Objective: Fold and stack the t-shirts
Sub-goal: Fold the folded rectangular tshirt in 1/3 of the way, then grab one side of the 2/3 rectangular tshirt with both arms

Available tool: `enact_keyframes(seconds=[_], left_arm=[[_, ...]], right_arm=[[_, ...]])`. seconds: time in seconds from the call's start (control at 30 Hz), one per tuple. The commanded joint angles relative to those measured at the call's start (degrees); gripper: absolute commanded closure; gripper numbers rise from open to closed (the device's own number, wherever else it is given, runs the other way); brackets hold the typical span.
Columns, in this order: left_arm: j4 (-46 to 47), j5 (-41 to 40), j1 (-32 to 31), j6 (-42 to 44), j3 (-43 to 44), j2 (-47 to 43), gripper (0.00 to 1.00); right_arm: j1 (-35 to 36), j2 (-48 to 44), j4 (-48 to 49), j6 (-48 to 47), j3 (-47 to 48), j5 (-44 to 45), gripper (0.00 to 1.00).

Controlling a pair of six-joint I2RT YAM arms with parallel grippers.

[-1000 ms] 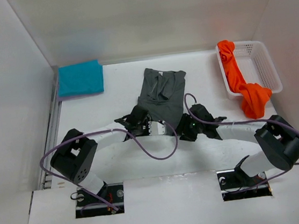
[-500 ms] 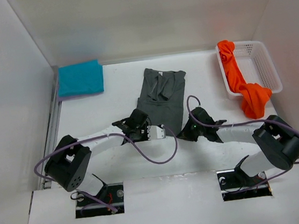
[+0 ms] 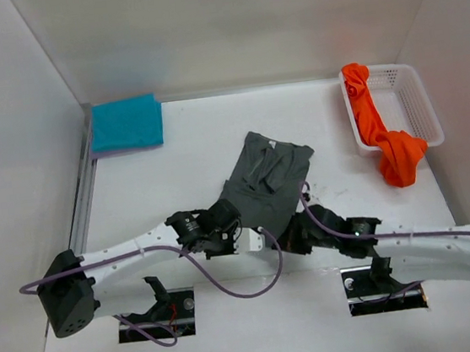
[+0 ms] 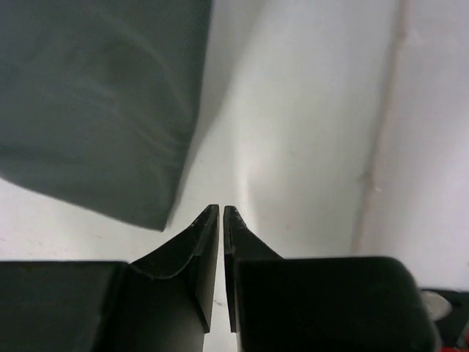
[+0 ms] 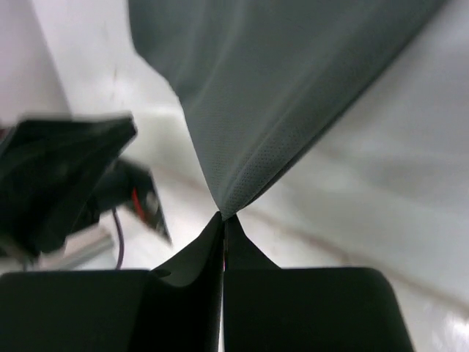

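The dark grey t-shirt (image 3: 266, 177) lies part folded and skewed at the middle of the table. My right gripper (image 3: 291, 239) (image 5: 223, 216) is shut on its near right corner, and the cloth (image 5: 293, 88) rises taut from the fingertips. My left gripper (image 3: 265, 240) (image 4: 220, 209) is shut with nothing between its fingers, and the grey t-shirt's (image 4: 95, 110) near edge lies just beyond it. A folded teal t-shirt (image 3: 125, 123) rests on a lavender one (image 3: 107, 152) at the back left. The orange t-shirt (image 3: 383, 138) hangs out of the basket.
The white mesh basket (image 3: 416, 104) stands at the back right against the wall. White walls close in the table on the left, back and right. The arm bases (image 3: 155, 306) sit at the near edge, with purple cables looping over the table.
Both arms drew back toward the near edge. The right gripper shut on the grey t-shirt's corner and dragged it nearer, twisting it. The left gripper closed further and came away empty.
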Motion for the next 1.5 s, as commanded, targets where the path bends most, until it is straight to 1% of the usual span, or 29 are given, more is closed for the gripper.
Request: enact_keyframes(seconds=[0.0,0.07,0.13,0.17,0.2,0.3,0.43,0.6,0.77,0.83,0.9,0.97,1.1,1.17,1.2,1.23,1.33,1.4,1.47], left_arm=[[-6.8,0.2,0.7,-4.7,-0.5,-2.5,0.88],[-4.9,-1.4,4.2,-2.2,-0.8,-2.6,0.71],[-2.3,-3.1,6.0,3.3,-2.1,-3.0,0.54],[-0.8,-3.9,6.4,6.2,-3.3,-3.1,0.48],[0.3,-4.6,6.3,8.5,-4.5,-3.3,0.45],[0.0,-2.9,4.5,11.4,-6.4,-4.3,0.42],[-1.1,0.7,1.3,11.1,-7.2,-5.1,0.41],[5.6,-2.4,-1.2,10.5,-8.7,-3.6,0.40],[9.0,-2.5,-2.4,11.2,-10.2,-0.6,0.41],[10.2,-2.3,-2.9,10.8,-10.6,1.1,0.42],[11.9,-2.4,-3.0,10.4,-11.0,3.2,0.48],[13.9,-2.7,-2.6,10.0,-11.1,4.8,0.58],[15.6,-2.7,-1.5,8.5,-10.5,6.5,0.87],[14.4,-2.7,-1.2,8.0,-10.2,5.6,0.96],[13.0,-2.4,-1.2,7.8,-9.6,4.4,0.99],[11.1,-2.0,-1.2,7.2,-8.9,3.1,1.00],[3.4,0.8,-1.1,5.7,-4.5,-0.8,1.00],[-0.4,3.3,1.2,4.9,0.4,-1.6,1.00],[-2.9,6.4,5.3,4.8,6.3,-0.4,1.00]], right_arm=[[6.7,-7.4,-10.5,9.6,-3.4,7.6,1.00],[8.6,-10.9,-11.4,13.0,-6.4,8.9,1.00],[8.9,-12.8,-10.6,14.3,-8.8,9.2,0.99],[8.7,-13.1,-10.0,14.4,-9.4,9.2,0.99],[8.5,-13.0,-9.4,14.4,-9.6,9.2,0.99],[8.4,-10.8,-7.6,14.0,-9.1,9.0,0.98],[8.6,-7.6,-7.3,13.9,-8.3,8.8,0.98],[8.7,-7.9,-7.1,15.2,-9.0,8.9,0.98],[8.9,-9.5,-8.0,16.1,-9.9,9.2,0.98],[8.9,-9.9,-8.1,16.4,-10.3,9.2,0.98],[8.9,-10.0,-8.2,16.4,-10.3,9.2,0.98],[8.8,-10.1,-8.2,16.3,-10.3,9.2,0.98],[9.0,-10.2,-8.4,16.2,-10.2,9.0,0.98],[9.4,-10.7,-9.1,16.1,-9.8,9.1,0.98],[9.8,-11.0,-9.8,16.1,-9.2,9.2,0.99],[10.1,-11.5,-10.7,16.0,-8.5,9.4,0.99],[10.6,-13.2,-14.8,14.6,-5.1,10.5,0.99],[9.8,-14.9,-18.6,12.1,-2.1,10.6,0.99],[6.1,-16.7,-21.0,8.6,0.4,10.6,0.98]])
